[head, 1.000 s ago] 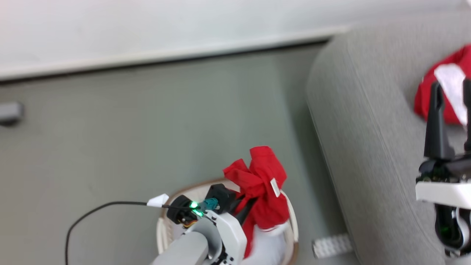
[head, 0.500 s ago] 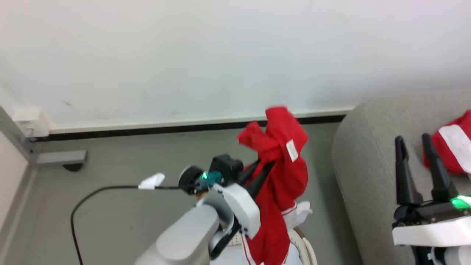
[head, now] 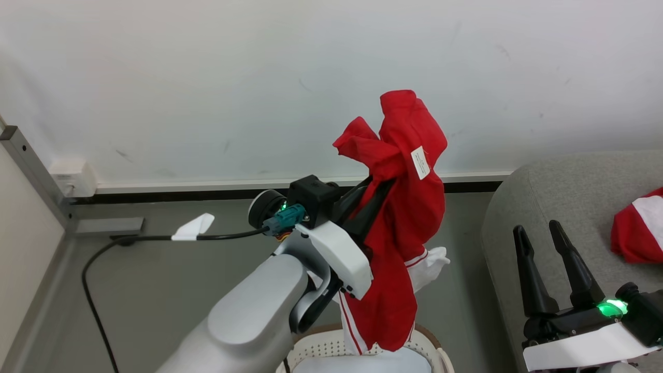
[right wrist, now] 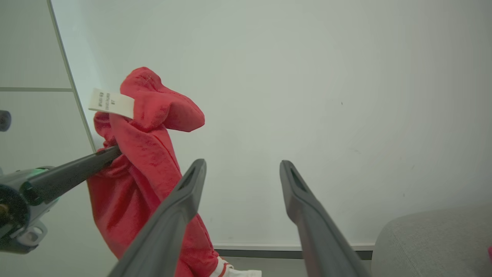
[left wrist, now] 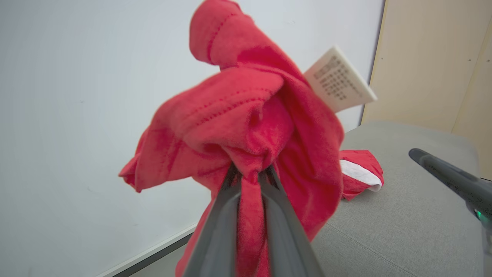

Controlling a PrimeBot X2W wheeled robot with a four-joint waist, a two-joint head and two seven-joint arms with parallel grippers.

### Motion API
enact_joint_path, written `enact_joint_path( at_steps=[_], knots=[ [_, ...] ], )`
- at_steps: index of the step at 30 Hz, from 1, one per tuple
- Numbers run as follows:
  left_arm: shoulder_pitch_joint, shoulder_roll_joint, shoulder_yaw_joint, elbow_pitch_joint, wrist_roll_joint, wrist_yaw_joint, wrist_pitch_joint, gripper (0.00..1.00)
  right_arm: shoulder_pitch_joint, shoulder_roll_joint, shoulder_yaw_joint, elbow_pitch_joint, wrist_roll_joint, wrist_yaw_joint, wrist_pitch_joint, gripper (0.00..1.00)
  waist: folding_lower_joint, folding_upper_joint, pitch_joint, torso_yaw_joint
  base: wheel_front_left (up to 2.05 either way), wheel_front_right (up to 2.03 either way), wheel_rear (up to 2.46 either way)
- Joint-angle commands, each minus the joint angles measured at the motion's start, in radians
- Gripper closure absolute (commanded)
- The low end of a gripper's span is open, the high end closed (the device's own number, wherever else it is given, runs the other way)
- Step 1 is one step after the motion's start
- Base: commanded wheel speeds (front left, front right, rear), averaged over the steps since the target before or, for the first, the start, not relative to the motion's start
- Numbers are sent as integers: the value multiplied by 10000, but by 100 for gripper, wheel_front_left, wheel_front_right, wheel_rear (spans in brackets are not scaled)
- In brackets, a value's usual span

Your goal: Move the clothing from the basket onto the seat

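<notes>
My left gripper (head: pixel 380 185) is shut on a bunched red piece of clothing (head: pixel 409 207) with a white label. It hangs high in the air, its striped hem just above the basket (head: pixel 321 349) at the bottom edge. The left wrist view shows the fabric (left wrist: pixel 250 123) pinched between the closed fingers (left wrist: pixel 250 175). A second red and white piece of clothing (head: pixel 637 233) lies on the grey seat (head: pixel 559 191) at the right. My right gripper (head: pixel 538 232) stands open beside the seat's edge with nothing in it, and its spread fingers (right wrist: pixel 243 164) point at the wall.
A white wall with a dark baseboard runs behind. A black cable (head: pixel 155 238) with a white tag crosses the grey floor on the left, below a wall socket (head: pixel 72 178) and a metal post (head: pixel 31 166). A pale wood panel (left wrist: pixel 423 57) stands behind the seat.
The head camera has tilted up. My left gripper has lifted the red garment out of the basket and well above it. The right gripper has stayed open.
</notes>
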Motion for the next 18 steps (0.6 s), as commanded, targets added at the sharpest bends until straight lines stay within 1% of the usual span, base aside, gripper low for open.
enact_joint_path(
  at_steps=[1,5,9,18],
  knots=[
    [26,83,-8,-181,-58,58,34,100,146,-40,40,80,24,-22,8,0,1,-1,0,18,0,0,0],
    [164,114,-74,-427,-82,136,127,100,111,-126,268,225,86,-22,10,0,1,-1,-9,41,0,0,0],
    [270,108,-151,-610,-148,130,204,100,17,-265,812,542,208,-22,9,0,1,-1,-12,98,0,0,0],
    [443,-123,-724,-1071,-126,-56,353,100,-1132,-1010,3202,1840,824,-22,142,0,1,-1,41,641,0,0,0]
  ],
)
